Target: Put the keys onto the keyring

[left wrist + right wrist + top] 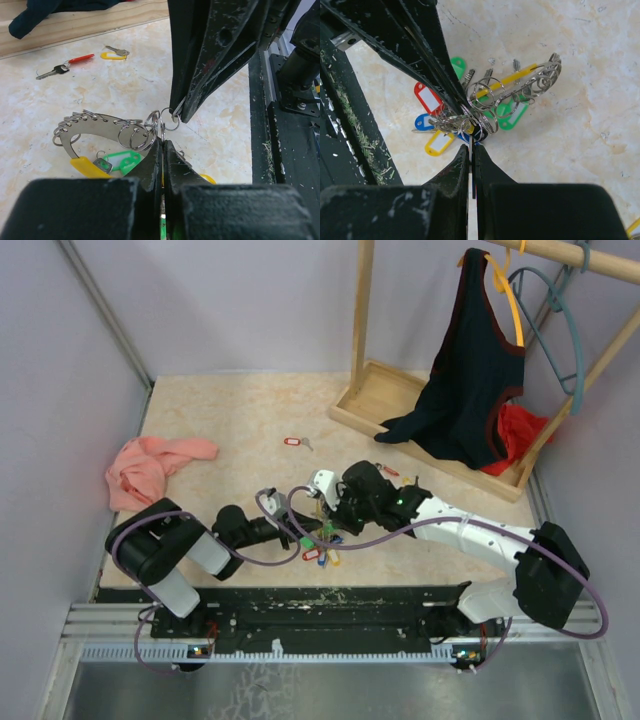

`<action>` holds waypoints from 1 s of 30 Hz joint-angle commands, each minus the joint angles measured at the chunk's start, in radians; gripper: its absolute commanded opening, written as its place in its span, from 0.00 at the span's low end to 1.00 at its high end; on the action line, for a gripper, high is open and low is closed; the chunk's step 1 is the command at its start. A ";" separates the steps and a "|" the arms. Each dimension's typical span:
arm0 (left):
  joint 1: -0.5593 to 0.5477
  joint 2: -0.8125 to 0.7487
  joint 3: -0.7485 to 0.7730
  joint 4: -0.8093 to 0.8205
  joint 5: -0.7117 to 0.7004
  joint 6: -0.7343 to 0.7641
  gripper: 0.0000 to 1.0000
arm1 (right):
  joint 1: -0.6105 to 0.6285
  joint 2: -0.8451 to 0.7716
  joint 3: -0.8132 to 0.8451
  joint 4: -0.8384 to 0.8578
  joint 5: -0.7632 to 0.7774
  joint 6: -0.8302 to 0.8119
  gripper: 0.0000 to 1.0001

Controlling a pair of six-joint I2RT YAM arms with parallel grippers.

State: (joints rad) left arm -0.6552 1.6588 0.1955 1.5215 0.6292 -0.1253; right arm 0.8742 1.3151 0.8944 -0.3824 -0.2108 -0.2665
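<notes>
Left gripper right up close, fingers squeezed together on the keyring, at the near middle of the table. Right gripper meets it tip to tip, also pinched tight, on a key at one of the keyring's small loops. Green, yellow, red and blue tags bunch beneath. Loose keys lie farther off by the wooden rack, far right; a red-tagged key sits alone mid-table.
</notes>
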 commanded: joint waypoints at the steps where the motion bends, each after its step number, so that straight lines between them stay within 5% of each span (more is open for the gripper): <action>1: -0.011 -0.028 -0.011 0.268 -0.010 0.022 0.00 | -0.022 -0.017 -0.013 0.059 -0.021 0.063 0.00; 25: -0.034 -0.041 -0.016 0.269 0.000 0.056 0.00 | -0.079 0.217 0.027 0.046 -0.087 0.100 0.00; 30: -0.033 -0.040 -0.023 0.269 -0.009 0.065 0.00 | -0.078 0.168 0.019 0.056 -0.073 0.087 0.00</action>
State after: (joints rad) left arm -0.6849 1.6489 0.1802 1.5185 0.6174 -0.0734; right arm 0.8093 1.5230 0.9001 -0.3050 -0.3302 -0.1711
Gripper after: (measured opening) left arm 0.005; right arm 0.024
